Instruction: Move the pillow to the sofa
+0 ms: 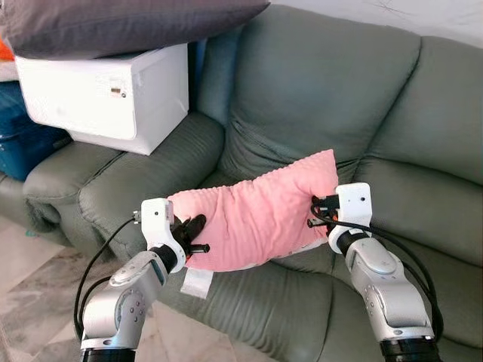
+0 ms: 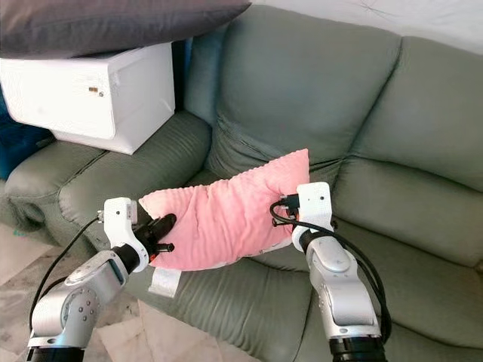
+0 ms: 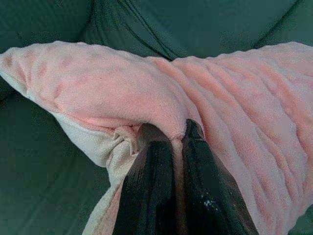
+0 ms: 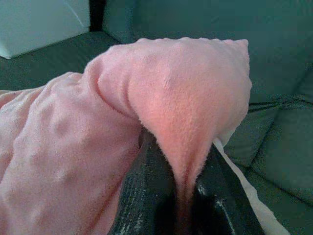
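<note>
1. The pink pillow hangs stretched between the two grippers, held over the seat of the grey-green sofa, near the seat's front edge and in front of the backrest cushions.
2. The left gripper holds the pillow's left end; in the left wrist view its jaws are pressed together on a fold of the pink fabric, with a paler underside showing at the seam.
3. The right gripper holds the pillow's right end, which rises to a corner higher than the left end; in the right wrist view its jaws pinch a bunched ridge of the plush fabric between them.
4. The pillow sags slightly along its lower edge between the two grips, and whether that edge touches the seat cushion cannot be told.
5. A white tag or slip hangs from the pillow's lower edge just below the left gripper.
6. A white box-shaped appliance sits on the sofa's left armrest, with a dark grey cushion lying on top of it.
7. Pale marbled floor shows at the lower left.
</note>
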You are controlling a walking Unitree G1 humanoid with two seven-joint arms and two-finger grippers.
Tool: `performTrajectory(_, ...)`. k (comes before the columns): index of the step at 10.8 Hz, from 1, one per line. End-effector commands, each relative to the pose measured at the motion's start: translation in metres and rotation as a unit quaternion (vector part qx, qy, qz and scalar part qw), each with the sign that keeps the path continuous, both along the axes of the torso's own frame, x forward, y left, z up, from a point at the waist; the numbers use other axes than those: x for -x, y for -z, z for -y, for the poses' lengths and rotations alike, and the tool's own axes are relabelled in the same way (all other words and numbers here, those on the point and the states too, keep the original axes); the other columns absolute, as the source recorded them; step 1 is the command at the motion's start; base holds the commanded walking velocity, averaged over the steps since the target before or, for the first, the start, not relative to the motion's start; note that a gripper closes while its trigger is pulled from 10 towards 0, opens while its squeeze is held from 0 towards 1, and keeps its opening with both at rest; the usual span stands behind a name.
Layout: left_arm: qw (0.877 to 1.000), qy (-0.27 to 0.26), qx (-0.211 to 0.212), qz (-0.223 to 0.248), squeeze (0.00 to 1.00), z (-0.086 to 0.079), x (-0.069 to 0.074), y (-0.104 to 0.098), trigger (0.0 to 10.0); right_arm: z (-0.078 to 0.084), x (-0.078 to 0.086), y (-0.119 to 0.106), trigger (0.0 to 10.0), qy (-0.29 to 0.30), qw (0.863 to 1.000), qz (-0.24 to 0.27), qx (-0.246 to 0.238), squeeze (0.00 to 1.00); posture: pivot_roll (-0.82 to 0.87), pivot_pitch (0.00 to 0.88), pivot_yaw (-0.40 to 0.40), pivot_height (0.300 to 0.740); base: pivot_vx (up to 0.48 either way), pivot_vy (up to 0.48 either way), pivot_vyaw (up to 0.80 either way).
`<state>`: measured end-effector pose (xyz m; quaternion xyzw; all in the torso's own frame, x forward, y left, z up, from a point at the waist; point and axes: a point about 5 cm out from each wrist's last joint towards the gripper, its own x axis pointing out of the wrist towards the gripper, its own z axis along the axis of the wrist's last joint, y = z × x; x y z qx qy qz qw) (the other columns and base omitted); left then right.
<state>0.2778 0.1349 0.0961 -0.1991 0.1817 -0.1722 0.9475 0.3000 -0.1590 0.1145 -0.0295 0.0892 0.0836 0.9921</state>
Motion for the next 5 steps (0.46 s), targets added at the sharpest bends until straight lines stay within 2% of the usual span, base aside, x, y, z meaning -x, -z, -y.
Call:
performTrajectory(1, 1.000, 0.011, -0.004, 0.022, 0.00, 0.0028, 0.0005, -0.0033, 10.0, -0.0019, -0.0003, -0.0101, 10.0, -0.009, 1.000, 0.022, -0.001, 0.00, -0.17, 0.031, -0.050, 0.740, 0.000, 0.000, 0.00)
performTrajectory(2, 1.000, 0.016, -0.005, 0.019, 0.00, 0.0042, 0.0023, -0.0020, 10.0, -0.0018, -0.0002, -0.0064, 10.0, -0.005, 1.000, 0.006, -0.005, 0.00, -0.17, 0.032, -0.051, 0.740, 0.000, 0.000, -0.77)
performTrajectory(5, 1.000, 0.020, 0.019, 0.006, 0.00, 0.0072, 0.0043, -0.0002, 10.0, 0.0004, -0.0016, -0.0075, 10.0, -0.002, 1.000, 0.006, -0.005, 0.00, -0.18, 0.029, -0.053, 0.740, 0.000, 0.000, -0.76)
